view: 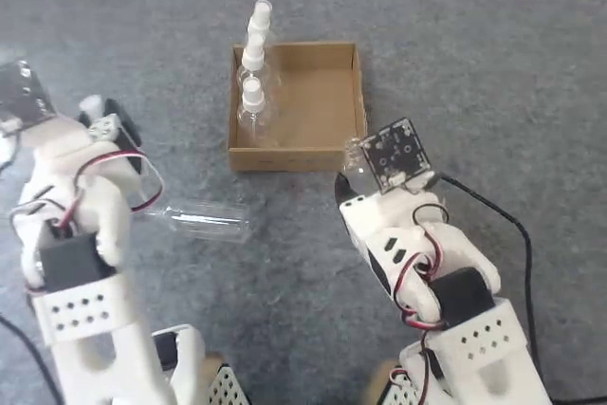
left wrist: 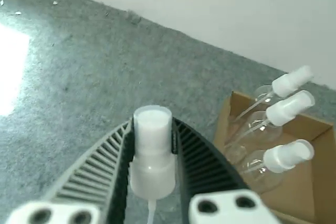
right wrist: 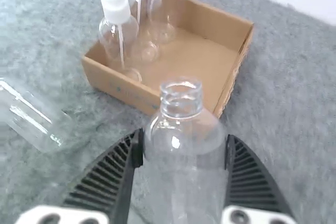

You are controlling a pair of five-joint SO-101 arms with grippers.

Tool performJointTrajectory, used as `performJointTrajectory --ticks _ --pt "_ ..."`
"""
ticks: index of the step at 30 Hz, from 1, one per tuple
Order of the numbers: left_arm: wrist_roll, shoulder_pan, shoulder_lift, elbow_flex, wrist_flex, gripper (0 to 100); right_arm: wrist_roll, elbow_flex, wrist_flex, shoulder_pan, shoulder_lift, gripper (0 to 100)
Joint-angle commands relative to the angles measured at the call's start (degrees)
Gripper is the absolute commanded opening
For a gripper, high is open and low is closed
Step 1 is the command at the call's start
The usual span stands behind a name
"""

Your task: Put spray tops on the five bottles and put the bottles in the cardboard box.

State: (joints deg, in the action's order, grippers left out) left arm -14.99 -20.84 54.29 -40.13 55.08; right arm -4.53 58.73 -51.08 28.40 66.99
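In the left wrist view my left gripper is shut on a white spray top, its thin tube hanging down. The high view shows this gripper at the left, clear of the table. My right gripper is shut on an upright clear bottle with an open neck, held just in front of the cardboard box. Three capped bottles stand along the left side of the box. Another uncapped clear bottle lies on its side between the arms.
Grey carpet covers the table. The right half of the box floor is bare. A white wall runs behind the far edge of the table. A black cable trails beside the right arm.
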Motion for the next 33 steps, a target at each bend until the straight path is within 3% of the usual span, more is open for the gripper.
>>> performJointTrajectory --ticks 1,12,17,33 --pt "-1.85 3.69 5.27 -1.54 -4.84 1 -3.16 1.23 2.33 2.24 3.74 16.5" --pt "-5.01 11.34 18.64 -3.03 -7.21 1 -3.69 5.01 5.58 6.11 5.49 16.5" --pt "-7.56 11.6 23.03 -3.21 -9.41 1 -3.69 5.71 5.76 6.99 5.58 16.5" --pt "-15.38 11.87 31.38 -7.96 -9.49 1 -7.74 16.26 20.18 17.1 5.49 16.5"
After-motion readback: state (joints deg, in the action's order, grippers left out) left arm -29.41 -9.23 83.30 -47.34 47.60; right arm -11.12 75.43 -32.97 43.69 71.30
